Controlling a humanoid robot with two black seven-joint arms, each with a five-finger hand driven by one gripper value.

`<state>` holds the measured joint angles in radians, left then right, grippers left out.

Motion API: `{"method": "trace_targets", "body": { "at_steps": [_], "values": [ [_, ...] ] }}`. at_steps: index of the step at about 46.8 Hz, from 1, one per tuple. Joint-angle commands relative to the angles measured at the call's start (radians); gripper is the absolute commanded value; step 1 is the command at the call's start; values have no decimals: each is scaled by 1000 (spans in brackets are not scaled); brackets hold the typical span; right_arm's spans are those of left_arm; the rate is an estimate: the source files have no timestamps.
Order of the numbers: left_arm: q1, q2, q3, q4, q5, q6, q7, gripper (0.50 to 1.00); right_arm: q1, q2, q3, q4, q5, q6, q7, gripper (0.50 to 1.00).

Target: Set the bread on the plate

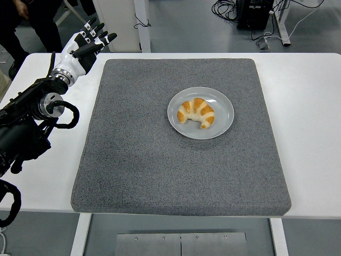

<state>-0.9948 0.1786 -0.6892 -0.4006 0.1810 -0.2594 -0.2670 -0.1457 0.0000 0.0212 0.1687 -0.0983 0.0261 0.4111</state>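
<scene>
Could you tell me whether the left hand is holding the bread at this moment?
No, the bread lies on the plate, while the left hand is empty at the table's far left.

Bright, even light; sharp focus

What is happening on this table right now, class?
Nothing is being handled. The bread, a croissant, already lies on the plate, which sits on the grey mat. The left hand is empty, fingers spread, over the table's far left corner, well away from the plate. The right arm is out of view.
</scene>
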Motion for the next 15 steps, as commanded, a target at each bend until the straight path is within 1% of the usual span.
{"method": "trace_targets", "body": {
  "at_steps": [1, 7, 10, 15],
  "values": [
    [-1, 4, 0, -1, 0, 0, 0, 980, 0, 0, 8, 5, 0, 3, 0, 1000],
    [1, 4, 4, -1, 0, -1, 0, 980, 2, 0, 9, 2, 0, -3, 0, 1000],
    [2, 2, 4, -1, 0, -3, 0, 980, 2, 0, -3, 15, 0, 8, 0, 1000],
    [10, 7, 7, -1, 0, -4, 0, 980, 0, 0, -4, 17, -1, 5, 2, 1000]
  ]
}}
